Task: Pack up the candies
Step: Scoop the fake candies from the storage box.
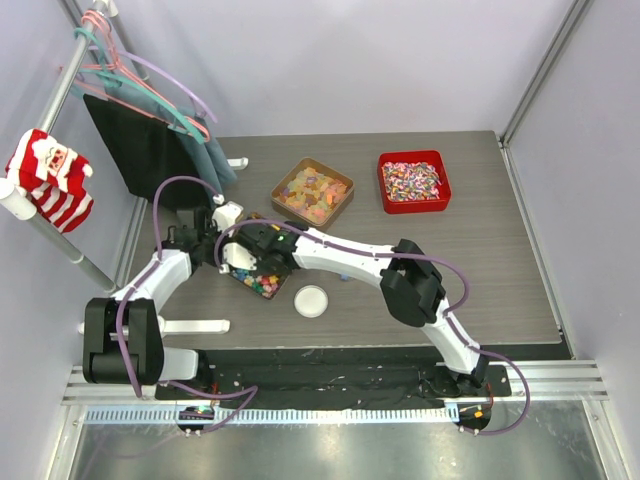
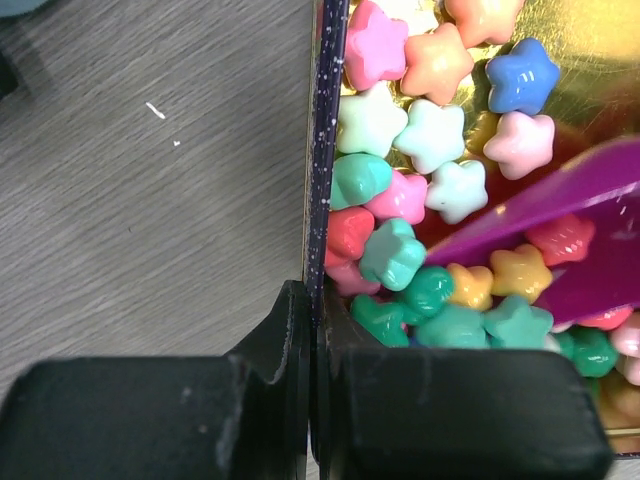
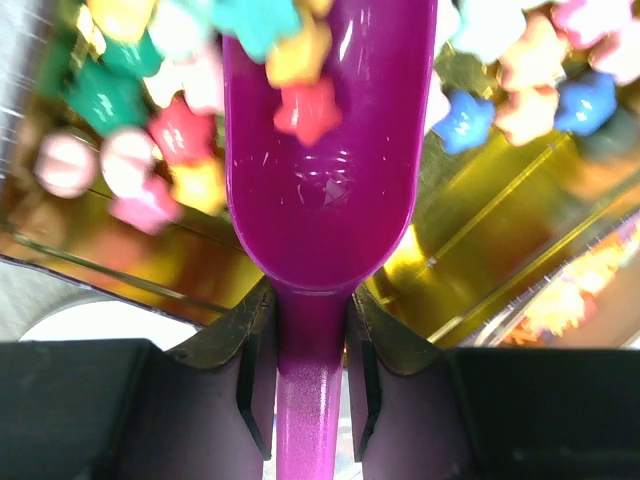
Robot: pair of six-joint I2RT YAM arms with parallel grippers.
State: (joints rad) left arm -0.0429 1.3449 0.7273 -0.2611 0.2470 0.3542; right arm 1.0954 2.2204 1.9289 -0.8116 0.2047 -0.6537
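Jaws of the left gripper (image 2: 312, 300) are closed on the dark speckled wall of a gold-lined tray (image 2: 326, 150). Star-shaped candies (image 2: 400, 250) in pink, green, blue and orange lie heaped inside it. The right gripper (image 3: 310, 310) clamps the handle of a glossy purple plastic scoop (image 3: 320, 150), whose bowl bears a few candies.

- The candies (image 2: 400, 250) looked smooth and softly glossy.
- The scoop (image 3: 320, 180) was shiny purple plastic (faintly scratched near the neck).
- The tray (image 2: 323, 150) had a mirror-like gold lining and a dark, speckled edge.
- The table (image 2: 150, 200) showed matt grey wood grain.
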